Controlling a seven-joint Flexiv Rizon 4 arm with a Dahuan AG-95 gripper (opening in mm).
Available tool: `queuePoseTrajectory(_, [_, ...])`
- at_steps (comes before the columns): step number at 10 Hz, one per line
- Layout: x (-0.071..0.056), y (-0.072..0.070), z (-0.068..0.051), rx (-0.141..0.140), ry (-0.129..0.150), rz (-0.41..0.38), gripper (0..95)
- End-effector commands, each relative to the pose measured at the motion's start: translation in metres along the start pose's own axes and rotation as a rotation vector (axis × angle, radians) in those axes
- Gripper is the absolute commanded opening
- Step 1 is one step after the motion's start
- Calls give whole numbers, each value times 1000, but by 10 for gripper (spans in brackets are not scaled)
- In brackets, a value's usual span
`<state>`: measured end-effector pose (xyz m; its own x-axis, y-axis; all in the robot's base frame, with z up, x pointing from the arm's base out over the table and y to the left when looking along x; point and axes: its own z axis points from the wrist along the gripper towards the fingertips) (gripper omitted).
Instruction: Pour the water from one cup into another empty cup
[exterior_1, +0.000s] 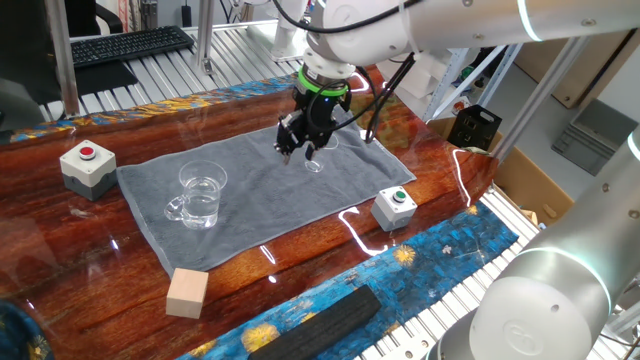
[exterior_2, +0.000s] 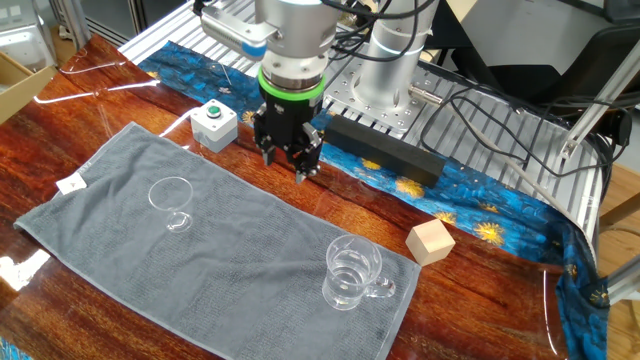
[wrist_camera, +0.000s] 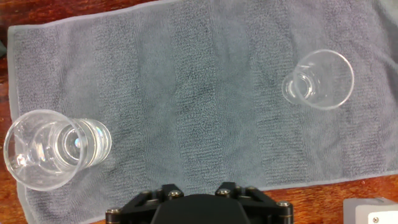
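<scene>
Mug (exterior_2: 352, 274): upright on grey towel (exterior_2: 230, 240), toward the desk (exterior_2: 90, 110) end with the wooden block (exterior_2: 431, 242); handle faces the towel's nearest short end. Small glass (exterior_2: 171, 196): upright, opposite towel end. Tool (exterior_2: 290, 160): hovering over the towel's long edge, between both, holding nothing; finger spacing cannot be told. Water clearly discernible.

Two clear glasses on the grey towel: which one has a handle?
The wide clear glass mug holding water, nearest the wooden block. The small clear glass toward the towel's other end has no handle.
</scene>
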<state>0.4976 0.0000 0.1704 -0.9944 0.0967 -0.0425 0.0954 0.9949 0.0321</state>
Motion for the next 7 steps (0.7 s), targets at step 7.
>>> queuePoseTrajectory(7, [2, 3, 1, 1, 3, 7, 0])
